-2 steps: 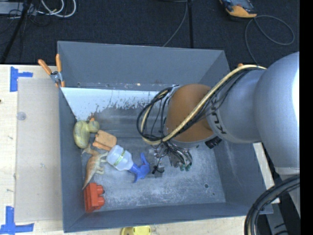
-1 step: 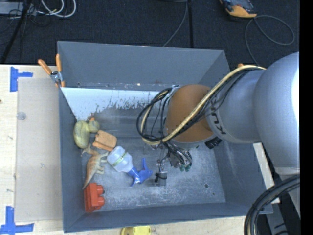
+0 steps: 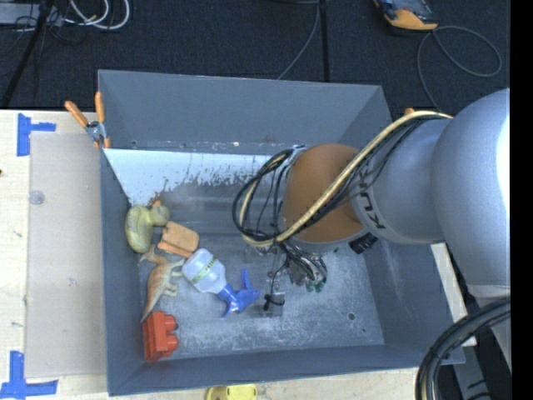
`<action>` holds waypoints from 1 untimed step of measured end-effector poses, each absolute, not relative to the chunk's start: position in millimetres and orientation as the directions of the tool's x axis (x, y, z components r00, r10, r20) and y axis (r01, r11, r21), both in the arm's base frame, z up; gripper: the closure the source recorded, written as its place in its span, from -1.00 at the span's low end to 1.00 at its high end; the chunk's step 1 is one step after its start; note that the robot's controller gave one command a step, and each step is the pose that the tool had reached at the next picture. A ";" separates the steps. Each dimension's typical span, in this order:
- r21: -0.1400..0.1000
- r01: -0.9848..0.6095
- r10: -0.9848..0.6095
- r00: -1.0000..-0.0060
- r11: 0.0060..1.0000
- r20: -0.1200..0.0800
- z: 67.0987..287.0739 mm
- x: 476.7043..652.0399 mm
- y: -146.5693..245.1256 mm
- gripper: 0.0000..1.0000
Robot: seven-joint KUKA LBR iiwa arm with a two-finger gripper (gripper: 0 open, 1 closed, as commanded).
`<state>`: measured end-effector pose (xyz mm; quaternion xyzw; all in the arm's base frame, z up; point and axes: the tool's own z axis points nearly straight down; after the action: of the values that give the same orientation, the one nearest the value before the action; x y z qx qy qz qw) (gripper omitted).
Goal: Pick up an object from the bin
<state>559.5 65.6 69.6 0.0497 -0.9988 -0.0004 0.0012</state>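
I have the grey bin (image 3: 366, 307) under the arm (image 3: 433, 182), whose orange-covered wrist and cable loops hang over the middle of the floor and hide the gripper's upper part from me. The gripper (image 3: 274, 300) sits low over speckled floor, and I cannot tell whether it is spread or closed.

Everything loose lies to its left. Farthest out, up and to the left, a yellow-green toy animal (image 3: 143, 226) touches a tan block (image 3: 178, 240). Below those a tan dinosaur (image 3: 160, 282) lies by the left wall, and a red block (image 3: 160, 337) sits down-left in the corner. Nearer is a pale blue-and-white bottle (image 3: 202, 270).

Just beside the gripper on its left lies the bottle's blue spray head with its trigger.
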 end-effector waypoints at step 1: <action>-0.002 -0.131 -0.131 -0.991 0.991 0.002 69.4 552.7 76.5 -1.00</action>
<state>552.7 76.5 69.4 0.0656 -0.9978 0.0010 0.0010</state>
